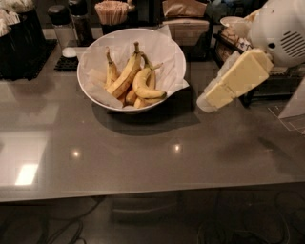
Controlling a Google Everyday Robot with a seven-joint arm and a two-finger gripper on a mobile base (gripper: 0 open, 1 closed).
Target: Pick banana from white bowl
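Observation:
The white bowl, lined with crinkled white paper, stands on the grey counter at the upper middle of the camera view. Several bananas lie in it. The banana is the short, strongly curved yellow one on the right side of the pile, stem pointing up right. A longer, straighter banana lies to its left. My gripper comes in from the upper right on a cream-coloured arm, held above the counter just right of the bowl, apart from the bananas.
A dark wire rack with packets stands behind my arm at the right. Black containers, shakers and a cup of stir sticks line the back edge. The grey counter spreads toward the front.

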